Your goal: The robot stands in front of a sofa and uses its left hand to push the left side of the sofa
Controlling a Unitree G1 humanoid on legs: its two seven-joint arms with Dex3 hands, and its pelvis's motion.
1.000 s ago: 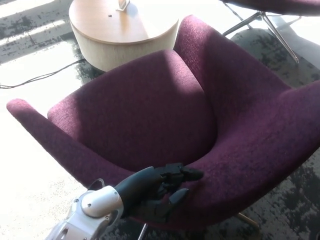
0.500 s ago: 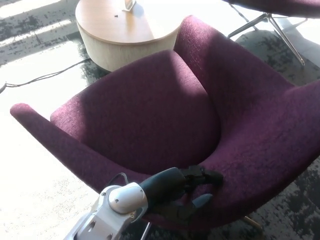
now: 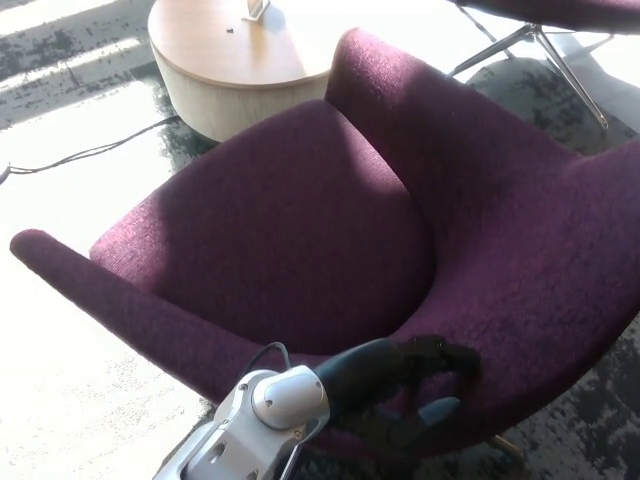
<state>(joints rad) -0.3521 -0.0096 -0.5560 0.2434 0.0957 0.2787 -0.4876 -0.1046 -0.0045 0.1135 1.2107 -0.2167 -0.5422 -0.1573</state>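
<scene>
A dark purple armchair-style sofa (image 3: 330, 220) fills most of the head view, its seat turned toward the upper left. My left hand (image 3: 420, 385) rests on top of the near armrest (image 3: 470, 340) at the bottom, fingers (image 3: 445, 352) curled over its inner edge, holding nothing. The silver forearm (image 3: 270, 415) comes in from the bottom left. My right hand does not show.
A round light-wood table (image 3: 240, 65) stands behind the sofa at the top. A black cable (image 3: 90, 152) runs across the pale floor at left. Metal legs of another purple chair (image 3: 550, 50) show at top right. Dark patterned carpet lies to the right.
My left arm has reached further right along the near armrest, and the sofa's far end has swung a little to the left.
</scene>
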